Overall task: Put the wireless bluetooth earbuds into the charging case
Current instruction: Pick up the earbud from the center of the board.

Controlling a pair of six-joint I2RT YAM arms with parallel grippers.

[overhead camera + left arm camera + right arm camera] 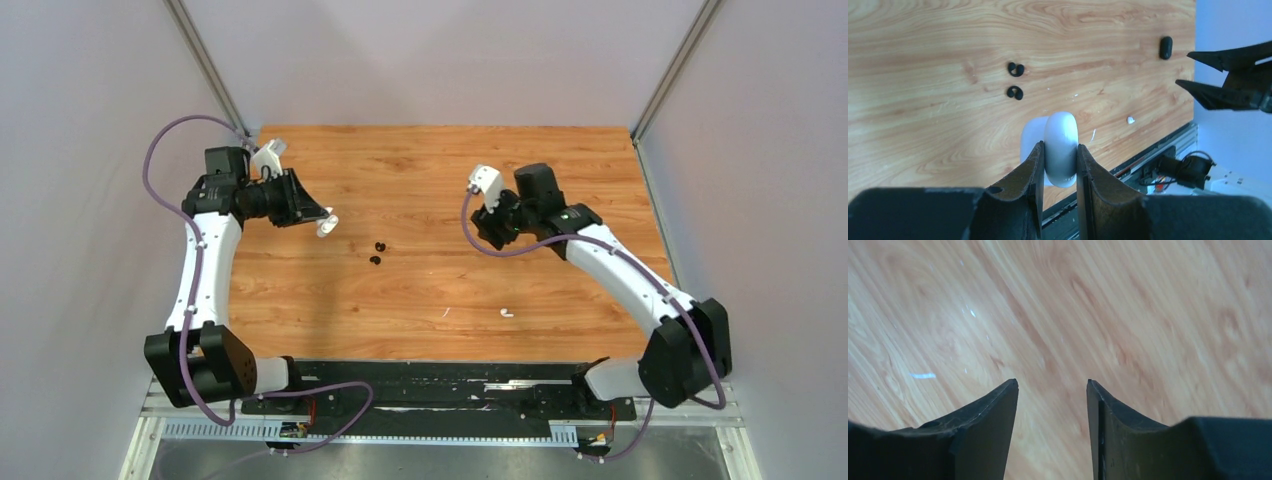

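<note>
Bases of both arms sat on a dark rail (430, 385) at the near edge of the wooden table (560, 300). Just beyond that edge, right of centre, one white earbud (507, 312) lay loose on the wood, well apart from both claws and touching nothing. Only this one could be picked out. Further in, near the table's middle, two small black curled pieces (375, 260) lay close together. Left of them and a little further back, the left gripper (1059, 146) reached in sideways, its fingers pressed against both flanks of the charging case (1061, 150). The case was pinched at the fingertips and appeared to be held above the wood rather than resting on it. A second pale rounded part showed just behind the front one, most likely the lid swung open. The case's inside faced away from every camera, so what it contained could not be told. At about the same depth on the right side, the right gripper (1052, 385) hung over bare wood with its fingers spread and nothing between them. It was well apart from the case. In the left wrist view a small black oblong piece (1165, 47) lay on the wood near that claw.
</note>
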